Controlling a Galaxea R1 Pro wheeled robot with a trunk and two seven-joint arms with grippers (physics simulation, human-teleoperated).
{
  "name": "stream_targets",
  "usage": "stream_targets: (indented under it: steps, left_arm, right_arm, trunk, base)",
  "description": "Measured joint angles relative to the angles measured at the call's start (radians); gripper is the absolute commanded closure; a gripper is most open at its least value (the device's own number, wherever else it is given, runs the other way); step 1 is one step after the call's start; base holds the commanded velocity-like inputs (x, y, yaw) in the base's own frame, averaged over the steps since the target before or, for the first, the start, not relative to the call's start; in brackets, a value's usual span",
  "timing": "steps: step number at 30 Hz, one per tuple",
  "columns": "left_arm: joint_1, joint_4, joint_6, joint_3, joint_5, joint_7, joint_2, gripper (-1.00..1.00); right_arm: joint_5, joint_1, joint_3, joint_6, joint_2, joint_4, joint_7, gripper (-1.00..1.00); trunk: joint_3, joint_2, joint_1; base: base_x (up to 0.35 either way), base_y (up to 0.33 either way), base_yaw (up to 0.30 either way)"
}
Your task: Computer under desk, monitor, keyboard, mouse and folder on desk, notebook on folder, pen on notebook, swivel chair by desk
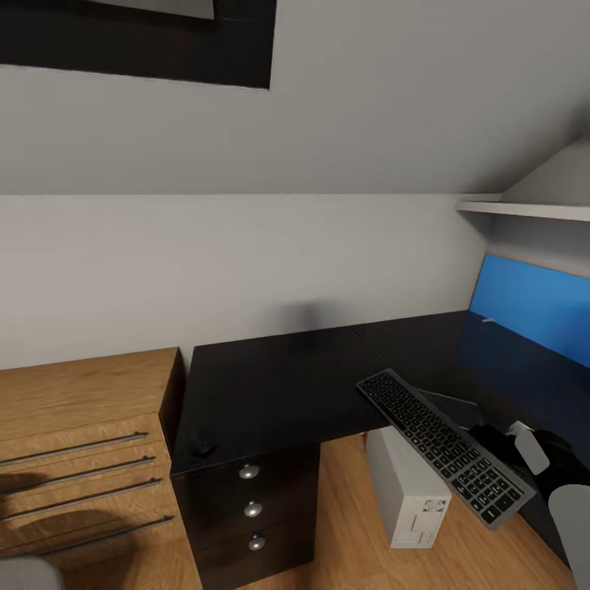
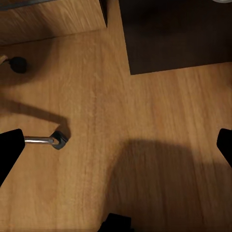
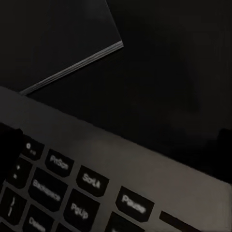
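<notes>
My right gripper [image 1: 515,449] is open over the far edge of the dark keyboard [image 1: 442,447], which hangs tilted over the front edge of the black desk [image 1: 279,385]. The keys [image 3: 63,188] show close up in the right wrist view. Beneath them the thin grey notebook [image 1: 453,406] [image 3: 67,43] lies flat on the desk. The small dark mouse [image 1: 202,447] sits near the desk's front left corner. The white computer [image 1: 407,492] stands on the floor under the desk. My left gripper [image 2: 116,147] is open above the wood floor, beside a chrome leg of the swivel chair [image 2: 38,140].
A light wood drawer chest [image 1: 82,459] stands left of the desk's dark three-knob drawer unit [image 1: 250,512] [image 2: 174,34]. A blue wall panel [image 1: 533,307] backs the desk's right wing, with a white shelf [image 1: 524,210] above it. A thin white stick [image 1: 489,319] lies by the panel.
</notes>
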Motion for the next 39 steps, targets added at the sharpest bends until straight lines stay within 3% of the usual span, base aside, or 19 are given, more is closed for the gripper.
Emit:
stream_targets:
  steps: [39]
  left_arm:
    - [0.000, 0.000, 0.000, 0.006, 0.003, 0.000, 0.000, -1.00]
  right_arm:
    - [0.002, 0.000, 0.000, -0.010, 0.000, -0.008, 0.002, -1.00]
  trunk:
    - [0.000, 0.000, 0.000]
  base:
    - [-0.021, 0.019, 0.000]
